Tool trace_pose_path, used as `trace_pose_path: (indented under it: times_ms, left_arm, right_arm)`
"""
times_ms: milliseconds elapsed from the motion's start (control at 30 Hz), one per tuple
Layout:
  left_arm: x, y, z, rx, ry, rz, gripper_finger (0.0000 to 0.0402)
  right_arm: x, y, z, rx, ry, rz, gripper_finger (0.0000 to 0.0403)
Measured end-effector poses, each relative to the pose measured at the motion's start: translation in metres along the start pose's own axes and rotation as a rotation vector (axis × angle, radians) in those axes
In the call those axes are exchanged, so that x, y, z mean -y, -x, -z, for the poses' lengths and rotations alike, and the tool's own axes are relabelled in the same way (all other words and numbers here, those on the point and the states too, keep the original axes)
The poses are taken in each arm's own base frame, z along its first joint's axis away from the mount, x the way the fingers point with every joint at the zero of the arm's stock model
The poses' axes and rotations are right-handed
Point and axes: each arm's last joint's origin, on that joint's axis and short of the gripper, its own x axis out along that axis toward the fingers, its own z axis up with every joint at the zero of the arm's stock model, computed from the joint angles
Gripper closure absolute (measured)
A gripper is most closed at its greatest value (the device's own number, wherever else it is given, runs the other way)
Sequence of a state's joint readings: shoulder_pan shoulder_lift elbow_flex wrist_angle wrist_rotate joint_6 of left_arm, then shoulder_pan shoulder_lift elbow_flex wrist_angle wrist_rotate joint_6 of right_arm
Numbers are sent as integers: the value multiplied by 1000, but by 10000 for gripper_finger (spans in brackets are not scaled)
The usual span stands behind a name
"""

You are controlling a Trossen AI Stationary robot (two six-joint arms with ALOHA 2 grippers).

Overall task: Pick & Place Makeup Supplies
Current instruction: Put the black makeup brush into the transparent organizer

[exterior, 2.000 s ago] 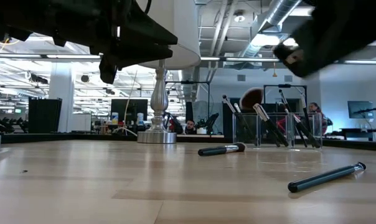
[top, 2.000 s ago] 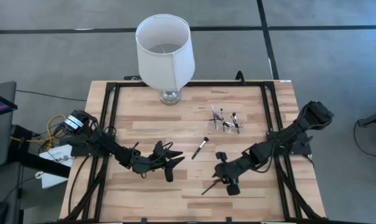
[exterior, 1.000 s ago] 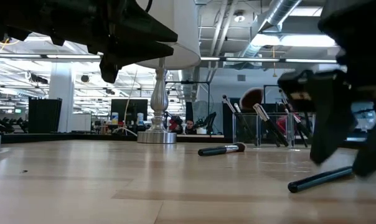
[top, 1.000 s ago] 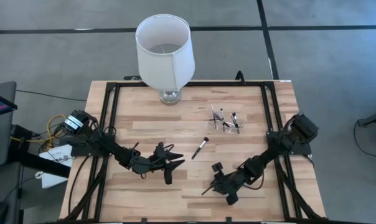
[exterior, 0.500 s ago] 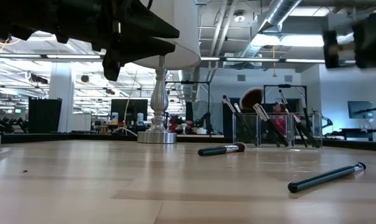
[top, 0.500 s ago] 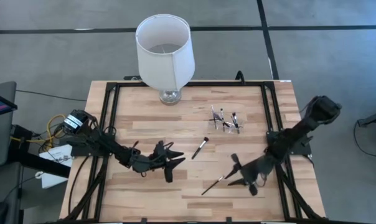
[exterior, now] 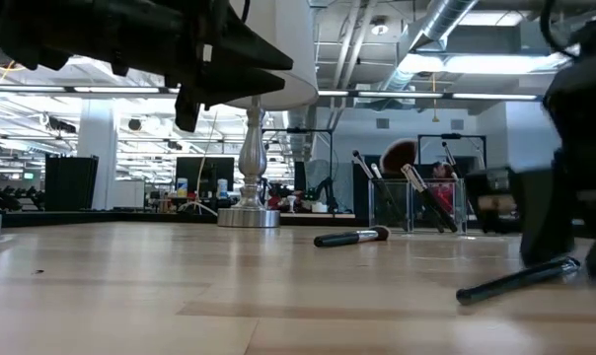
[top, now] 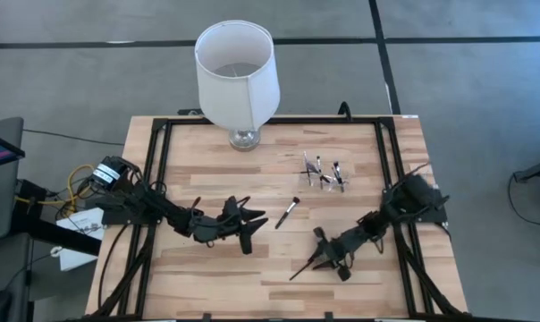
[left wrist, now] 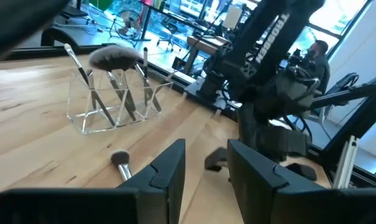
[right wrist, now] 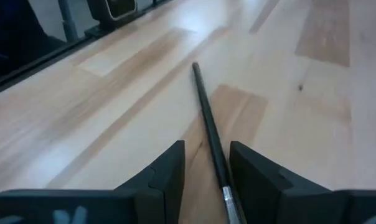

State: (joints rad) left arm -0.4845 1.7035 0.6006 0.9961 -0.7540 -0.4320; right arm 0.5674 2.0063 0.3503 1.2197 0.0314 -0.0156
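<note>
Your right gripper [right wrist: 206, 180] sits low, jaws narrowly parted astride the dark brush [right wrist: 206, 124] at frame centre, lined up for pickup; the left gripper [left wrist: 206, 174], narrowly parted, waits empty.

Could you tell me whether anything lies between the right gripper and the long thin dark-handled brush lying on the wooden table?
Nothing visible does. The right gripper sits right over the long thin dark-handled brush, jaws apart and astride its near end, with only bare wooden table around the handle. The left gripper waits away from it, mid-table.
</note>
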Motion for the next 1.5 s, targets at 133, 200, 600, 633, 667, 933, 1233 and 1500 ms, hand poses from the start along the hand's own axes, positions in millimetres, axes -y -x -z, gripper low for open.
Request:
trace_pose_path:
  times_ms: [133,200,600,633,667,933,1233,1500]
  left_arm:
    - [-2,-1,-1,3,0,-7,286]
    - [-2,-2,-1,3,0,-9,286]
    - [21,-26,-8,-91,-11,346,302]
    - [26,-32,-7,-105,-24,399,306]
    - [29,-38,-5,-119,-27,431,308]
    - [28,-78,32,-312,-96,324,286]
    - [24,-80,59,-441,-69,343,220]
    - [24,-79,58,-452,-76,311,215]
  right_arm:
    - [5,-12,12,-9,3,20,284]
    - [7,-14,17,17,-1,26,292]
    - [18,-11,20,54,-35,42,395]
    - [20,-9,17,48,-29,50,396]
    - [22,-9,13,49,-32,69,396]
    - [34,-10,-19,-113,-64,160,402]
    - [40,-8,-46,-197,-57,177,401]
    - [39,-9,-44,-214,-127,234,386]
